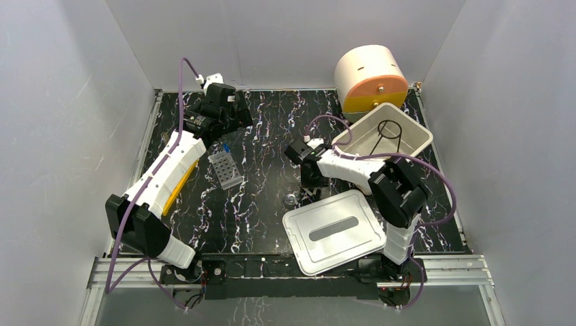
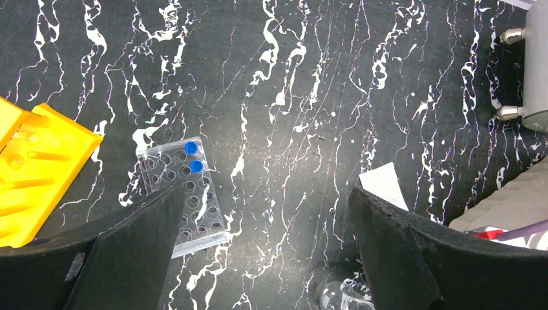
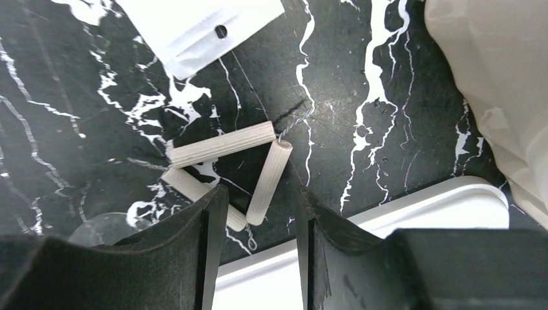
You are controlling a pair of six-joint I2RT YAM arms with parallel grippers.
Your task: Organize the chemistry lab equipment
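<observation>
Right wrist view recorded my right gripper (image 3: 260, 195) with jaws apart, straddling one side of the white triangle (image 3: 223, 143) without clamping it. The triangle lay mid-desk, beside the far edge of the white lid (image 3: 420, 206). My left gripper (image 2: 266, 194) gaped wide near the grey tube rack (image 2: 194, 213), toward the desk's left edge.

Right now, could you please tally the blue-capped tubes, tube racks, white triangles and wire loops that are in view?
Blue-capped tubes: 2
Grey tube rack: 1
White triangle: 1
Black wire loop: 1
Total: 5
</observation>
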